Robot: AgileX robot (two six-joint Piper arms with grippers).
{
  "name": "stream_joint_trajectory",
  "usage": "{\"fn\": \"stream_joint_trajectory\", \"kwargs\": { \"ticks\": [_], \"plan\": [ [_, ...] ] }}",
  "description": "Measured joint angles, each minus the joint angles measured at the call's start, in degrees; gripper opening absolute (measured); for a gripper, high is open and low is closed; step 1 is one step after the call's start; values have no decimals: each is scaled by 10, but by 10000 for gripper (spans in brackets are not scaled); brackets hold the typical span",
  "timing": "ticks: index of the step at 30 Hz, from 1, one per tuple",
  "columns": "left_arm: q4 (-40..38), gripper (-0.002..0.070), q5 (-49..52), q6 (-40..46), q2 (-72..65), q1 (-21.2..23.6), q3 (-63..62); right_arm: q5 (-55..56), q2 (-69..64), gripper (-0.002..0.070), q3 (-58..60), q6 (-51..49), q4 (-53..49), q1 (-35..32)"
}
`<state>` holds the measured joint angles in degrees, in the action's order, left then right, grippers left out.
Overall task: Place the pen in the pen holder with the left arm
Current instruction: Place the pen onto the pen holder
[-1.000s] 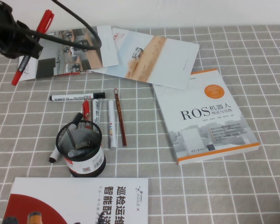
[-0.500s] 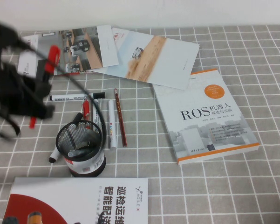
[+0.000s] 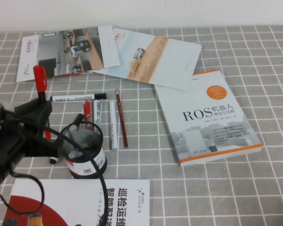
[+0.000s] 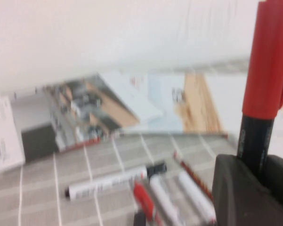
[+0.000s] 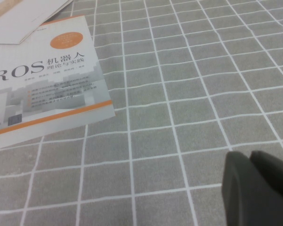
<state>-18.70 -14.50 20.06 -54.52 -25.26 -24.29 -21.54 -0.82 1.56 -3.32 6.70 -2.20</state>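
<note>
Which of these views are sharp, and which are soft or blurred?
High view: books and grid cloth crisp, black left arm smeared. Left wrist view: soft throughout, the red-capped black pen in the left gripper included. Right wrist view: sharp cloth, right gripper slightly soft.

My left arm is matte black and blocky, with a thin black cable looping off it. My left gripper has thick black fingers with rounded edges. My right gripper shows two dark grey, smooth, rounded fingertips pressed side by side.
</note>
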Motion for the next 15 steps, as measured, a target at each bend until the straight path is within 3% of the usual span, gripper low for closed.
{"fn": "stream_joint_trajectory", "kwargs": {
  "ticks": [2,3,15],
  "plan": [
    [46,60,-39,-40,-11,-3,8,0,0,-15,0,0,0,0],
    [140,60,-166,-127,-132,-5,10,0,0,-15,0,0,0,0],
    [147,60,-175,-139,-185,-5,10,0,0,-15,0,0,0,0]
  ]
}}
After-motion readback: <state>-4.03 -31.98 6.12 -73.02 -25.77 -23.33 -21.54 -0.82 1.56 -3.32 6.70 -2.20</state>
